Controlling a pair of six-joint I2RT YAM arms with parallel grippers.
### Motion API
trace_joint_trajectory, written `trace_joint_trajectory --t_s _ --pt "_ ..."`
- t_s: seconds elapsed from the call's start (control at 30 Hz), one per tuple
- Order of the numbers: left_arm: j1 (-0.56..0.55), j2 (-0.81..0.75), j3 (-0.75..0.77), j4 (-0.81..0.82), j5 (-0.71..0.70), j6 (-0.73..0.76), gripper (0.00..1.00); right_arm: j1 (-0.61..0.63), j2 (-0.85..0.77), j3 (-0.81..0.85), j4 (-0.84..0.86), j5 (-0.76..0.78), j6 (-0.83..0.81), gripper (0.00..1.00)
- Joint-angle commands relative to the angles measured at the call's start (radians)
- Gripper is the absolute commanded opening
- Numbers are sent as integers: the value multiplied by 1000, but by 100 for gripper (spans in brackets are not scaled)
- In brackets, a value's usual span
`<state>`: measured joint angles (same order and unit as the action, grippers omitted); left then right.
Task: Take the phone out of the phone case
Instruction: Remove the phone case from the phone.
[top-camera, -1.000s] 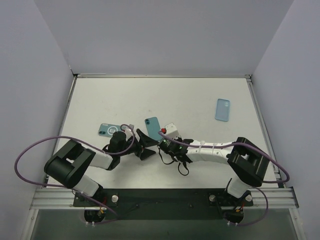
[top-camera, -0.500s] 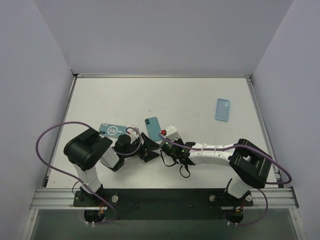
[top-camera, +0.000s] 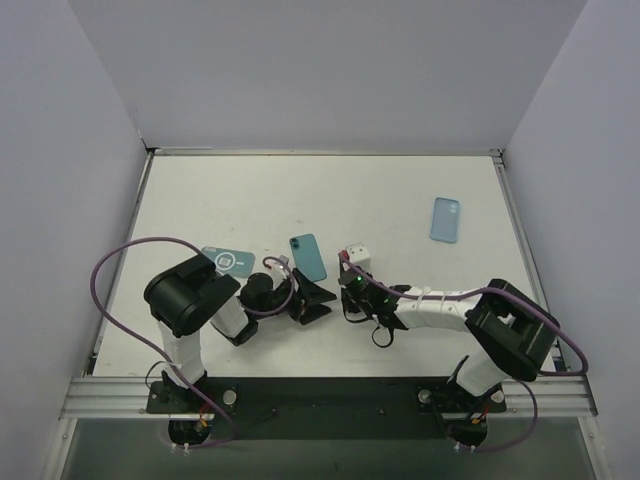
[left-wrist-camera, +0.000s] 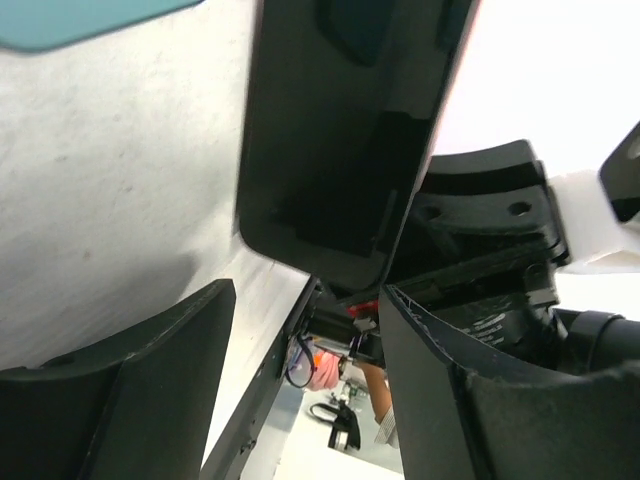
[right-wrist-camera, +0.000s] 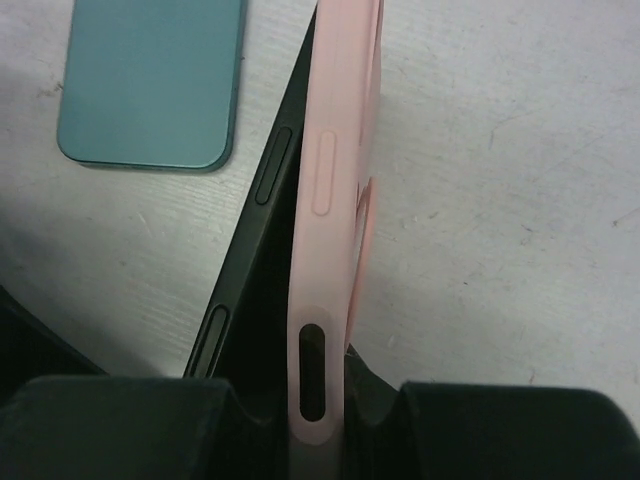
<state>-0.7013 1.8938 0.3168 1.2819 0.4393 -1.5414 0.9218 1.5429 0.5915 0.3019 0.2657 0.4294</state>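
While the right claw (right-wrist-camera: 300, 410) clenches the pink case (right-wrist-camera: 335, 150), the phone (right-wrist-camera: 250, 290) is only partly out.
It leans out just left of that claw; the left claw (left-wrist-camera: 305, 292) beyond is released, so I fear the phone slips onto the table (right-wrist-camera: 480, 200).

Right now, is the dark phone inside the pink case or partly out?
Partly out: the right wrist view shows the dark phone splayed from the pink case at its near end, touching only farther away.

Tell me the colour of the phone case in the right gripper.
It is a pale pink phone case, clearest in the right wrist view.
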Motion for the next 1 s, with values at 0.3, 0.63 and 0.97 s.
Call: trace_joint_trajectory --t_s 0.3,0.63,0.97 --pt "-3 -311 186 -578 -166 234 67 52 105 -47 6 -519 98 0" --pt "-3 -392 142 -608 -166 248 73 2 -67 -1 -349 -121 186 0" --pt "8 -553 205 -863 -182 355 77 63 -90 226 -791 328 216 0"
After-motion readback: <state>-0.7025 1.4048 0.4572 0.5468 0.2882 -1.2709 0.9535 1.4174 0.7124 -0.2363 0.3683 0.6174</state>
